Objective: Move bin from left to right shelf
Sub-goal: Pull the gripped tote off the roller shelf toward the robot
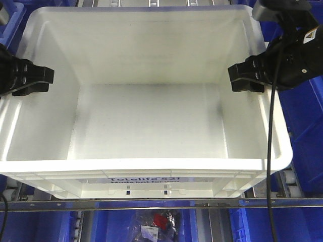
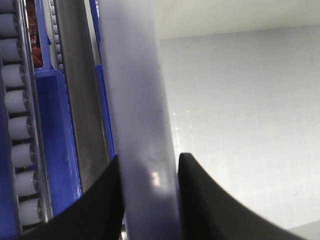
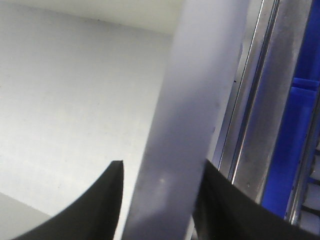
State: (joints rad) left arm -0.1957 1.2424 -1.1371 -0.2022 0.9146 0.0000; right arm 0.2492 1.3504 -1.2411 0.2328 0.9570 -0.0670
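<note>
Front view, looking down from above. The bin (image 1: 151,126) – a large white plastic tote with a thick ribbed rim – fills most of the frame, and its inside is bare. On its near face black print reads "Totelife 521"; the line below it reads "Made just for you". The near edge of the bin sits just above a metal rail (image 1: 151,204) that runs across the frame. Blue bins (image 1: 308,126) show past the right side, at the top left corner and below the rail. Under the rail, something red in a clear bag (image 1: 160,219) lies in shadow.

My left hand (image 1: 43,81) is closed on the bin's left wall, near the top. In the left wrist view one black finger (image 2: 95,205) is outside the rim and one inside, both pressed against it. Beside the rim there is a roller track (image 2: 17,130).

My right hand (image 1: 241,79) grips the right wall in the same way – narrowed onto the rim. In the right wrist view the outer finger (image 3: 225,210) touches the rim and the inner one is right beside it. A black cable (image 1: 271,141) hangs from that arm across the bin's right corner.
</note>
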